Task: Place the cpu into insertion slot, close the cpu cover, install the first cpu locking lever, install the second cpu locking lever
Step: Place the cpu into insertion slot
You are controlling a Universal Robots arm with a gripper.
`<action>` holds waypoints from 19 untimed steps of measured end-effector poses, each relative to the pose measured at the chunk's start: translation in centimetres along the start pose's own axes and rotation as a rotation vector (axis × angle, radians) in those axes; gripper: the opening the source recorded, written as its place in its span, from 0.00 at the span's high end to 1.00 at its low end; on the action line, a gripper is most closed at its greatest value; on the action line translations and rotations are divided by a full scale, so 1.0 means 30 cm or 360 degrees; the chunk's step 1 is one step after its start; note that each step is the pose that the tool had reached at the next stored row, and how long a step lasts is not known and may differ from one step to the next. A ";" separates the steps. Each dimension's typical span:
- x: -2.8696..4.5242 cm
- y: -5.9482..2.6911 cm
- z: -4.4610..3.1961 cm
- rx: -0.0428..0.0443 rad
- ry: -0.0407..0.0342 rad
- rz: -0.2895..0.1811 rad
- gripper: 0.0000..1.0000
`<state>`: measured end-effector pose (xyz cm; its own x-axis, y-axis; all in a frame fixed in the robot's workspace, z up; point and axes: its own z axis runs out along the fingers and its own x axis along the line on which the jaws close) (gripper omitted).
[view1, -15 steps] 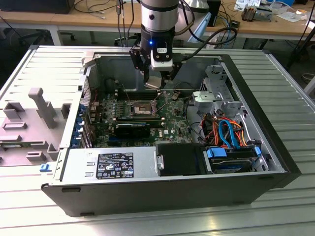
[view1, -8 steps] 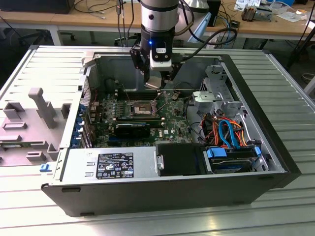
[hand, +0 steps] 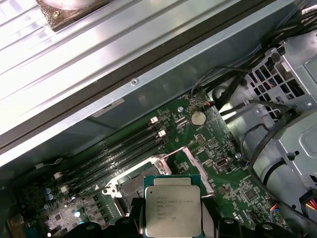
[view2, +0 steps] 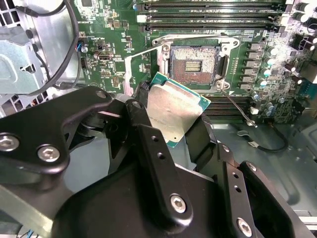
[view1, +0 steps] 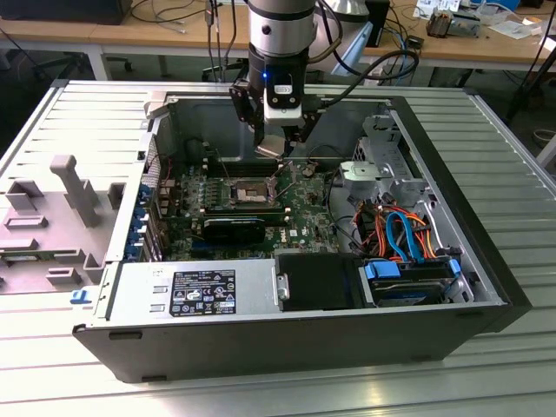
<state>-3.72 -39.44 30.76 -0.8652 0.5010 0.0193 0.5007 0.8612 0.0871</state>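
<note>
My gripper (view1: pixel 272 142) is shut on the cpu (view1: pixel 268 149), a flat silver-topped chip with a green edge. It hangs tilted above the green board, just behind the insertion slot (view1: pixel 248 193) in the exterior view. In the second wrist view the cpu (view2: pixel 174 111) sits between two black fingers (view2: pixel 142 121), a little short of the open insertion slot (view2: pixel 194 62). The cpu cover (view2: pixel 132 67) stands swung up beside the slot. A thin locking lever (view2: pixel 238 106) sticks out loose from the slot's corner. The first wrist view shows the cpu (hand: pixel 172 204) over the insertion slot (hand: pixel 126 184).
The board lies inside an open computer case (view1: pixel 486 287) on a slatted metal table (view1: pixel 87 113). Black memory slots (view2: pixel 208 15) run along the socket. A power supply (view1: pixel 195 291), a drive cage (view1: pixel 382 165) and coloured cables (view1: pixel 404 234) crowd the case's near side and the exterior view's right.
</note>
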 end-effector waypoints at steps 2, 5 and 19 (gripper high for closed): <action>0.000 0.000 0.000 0.0000 -0.0001 0.0011 0.46; 0.000 0.000 0.000 -0.0001 -0.0002 0.0026 0.46; 0.000 0.000 0.001 -0.0002 -0.0007 0.0078 0.46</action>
<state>-3.72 -39.44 30.73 -0.8394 0.5431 0.0193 0.5426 0.8355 0.0872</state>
